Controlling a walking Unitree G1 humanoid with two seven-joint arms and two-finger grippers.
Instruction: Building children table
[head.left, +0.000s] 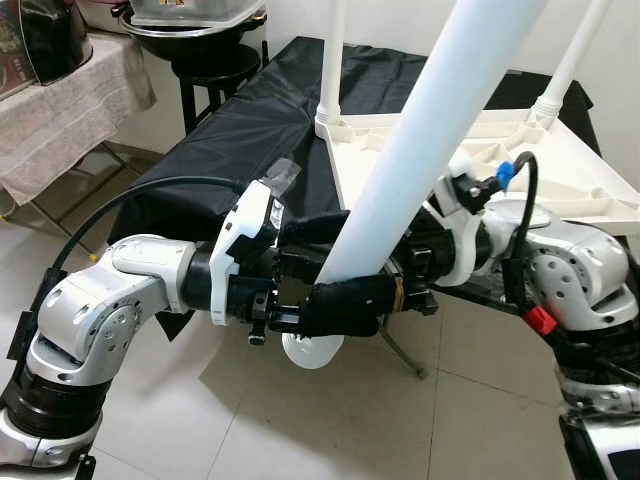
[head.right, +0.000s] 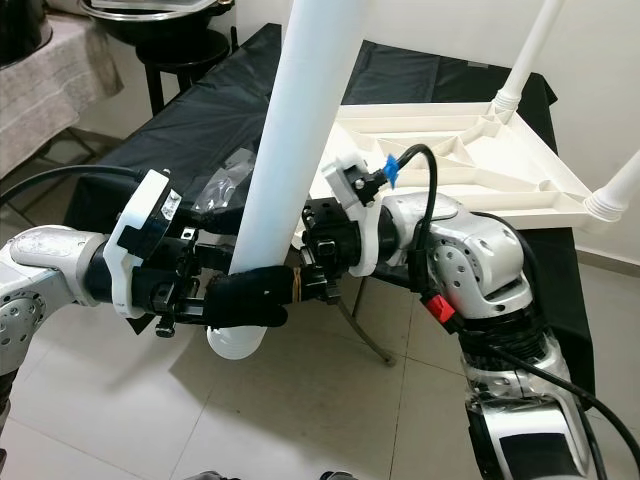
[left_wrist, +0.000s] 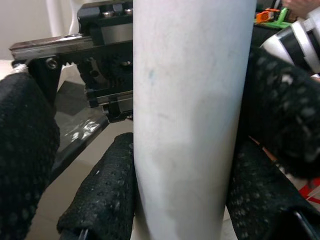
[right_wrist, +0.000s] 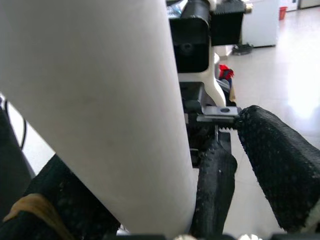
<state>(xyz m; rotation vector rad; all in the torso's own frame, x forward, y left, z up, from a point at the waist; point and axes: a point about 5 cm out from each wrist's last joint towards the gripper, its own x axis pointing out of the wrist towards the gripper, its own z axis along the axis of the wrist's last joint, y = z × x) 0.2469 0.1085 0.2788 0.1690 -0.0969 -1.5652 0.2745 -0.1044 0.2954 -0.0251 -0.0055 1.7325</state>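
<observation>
Table leg (head.left: 425, 160), white and tilted, is being clamped low down by my left claw (head.left: 335, 285). My right claw (head.right: 275, 290) is gripping it too, opposite.

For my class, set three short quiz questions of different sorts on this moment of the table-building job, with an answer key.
1. True or false: the white table leg is held by the left gripper alone.
2. Multiple choice: the white tabletop lies
A. on the tiled floor
B. upside down on the black-covered table
C. on a person's lap
3. Fill in: two other legs already stand up from the tabletop's ______.

Key
1. False: the right gripper clasps the same leg from the other side.
2. B: its ribbed underside faces up.
3. Corners: see the far leg.
</observation>
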